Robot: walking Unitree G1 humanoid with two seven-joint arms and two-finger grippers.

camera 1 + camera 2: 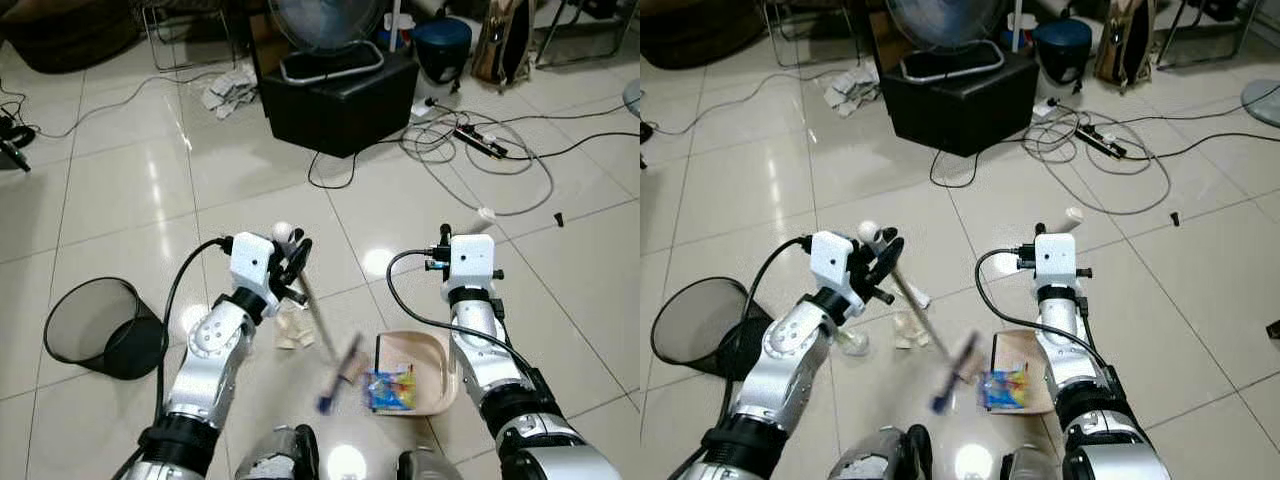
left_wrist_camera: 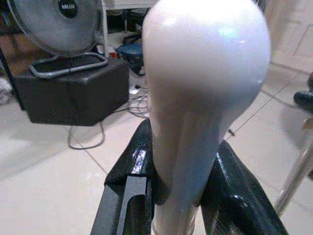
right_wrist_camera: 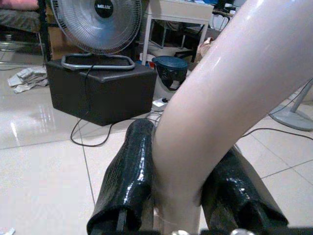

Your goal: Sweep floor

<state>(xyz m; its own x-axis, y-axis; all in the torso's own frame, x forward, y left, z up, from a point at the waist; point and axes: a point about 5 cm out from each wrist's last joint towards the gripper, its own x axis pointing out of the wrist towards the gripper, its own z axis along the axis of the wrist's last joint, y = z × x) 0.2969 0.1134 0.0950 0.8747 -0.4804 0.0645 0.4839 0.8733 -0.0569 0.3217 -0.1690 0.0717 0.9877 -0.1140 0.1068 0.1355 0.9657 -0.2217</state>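
A slim white-handled brush with blurred blue bristles (image 1: 335, 385) is clamped at its rounded top by the left gripper (image 1: 291, 262), while the right gripper (image 3: 186, 196) is closed around the pale curved handle of a beige plastic dustpan (image 1: 435, 368) resting on the glossy tiled floor (image 1: 130, 180). Short strokes toward the pan's mouth are advised, where a colourful crumpled wrapper (image 1: 390, 390) already lies; crumpled pale scraps (image 1: 293, 330) wait beside the brush shaft. The bristles are smeared by motion, and the right gripper's fingers are masked by its wrist in the head views.

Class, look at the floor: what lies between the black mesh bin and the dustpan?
In the left eye view, between the bin and the dustpan lie the left arm, crumpled paper scraps and the blurred blue-tipped broom.
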